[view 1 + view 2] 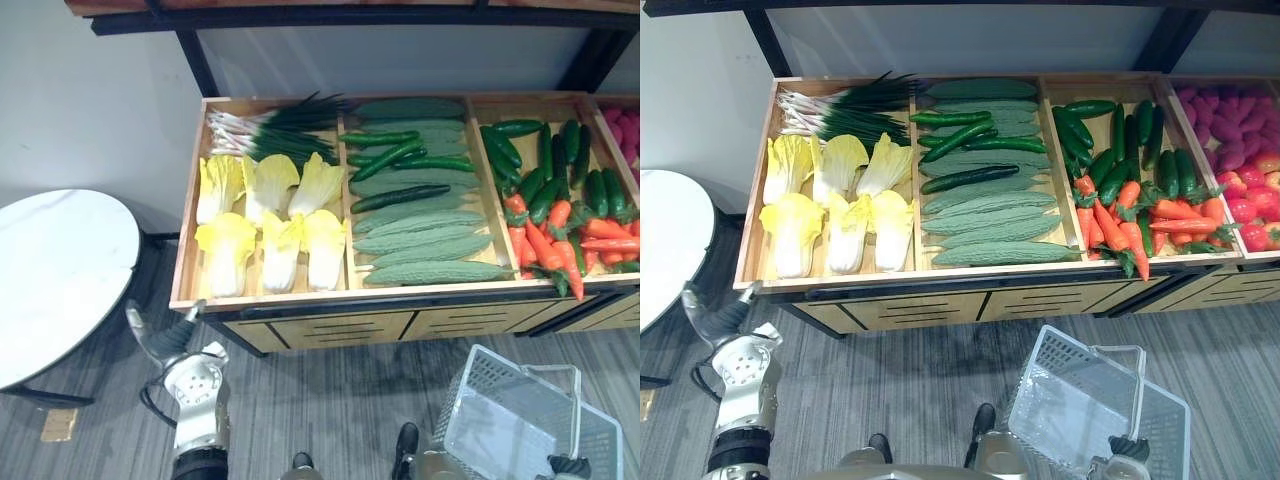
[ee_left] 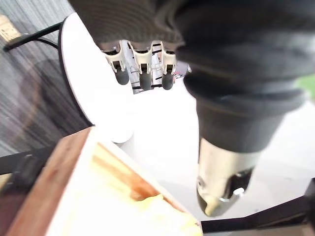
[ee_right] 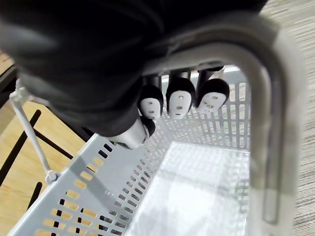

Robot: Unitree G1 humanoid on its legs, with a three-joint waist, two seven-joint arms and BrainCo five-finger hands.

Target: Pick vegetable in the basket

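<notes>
Left hand (image 1: 170, 340) is up just by the near left corner of the long wooden display stand (image 1: 300, 292), fingers straight, thumb out, holding nothing. Its wrist view catches that wooden corner and a sliver of yellow leaf past the fingertips.

Right hand (image 3: 178, 98) sits low on the right, fingers curled round the grey bar handle (image 3: 268, 108) of the pale grey perforated plastic basket (image 1: 490, 385). The basket hangs tilted over the grey carpet floor (image 1: 340, 400), and the right wrist view looks down onto its bare bottom.

The vegetables all lie in the stand:
- yellow-white cabbages (image 1: 280, 245) nearest the left hand
- green spring onions (image 1: 270, 130) behind them
- bumpy green gourds (image 1: 420, 245) and dark cucumbers (image 1: 400, 197) in the middle
- orange carrots (image 1: 545, 245) to the right

A round white table (image 1: 60, 260) stands at far left, near the stand. The right eye view adds a compartment of purple and red produce (image 1: 1230, 125).
</notes>
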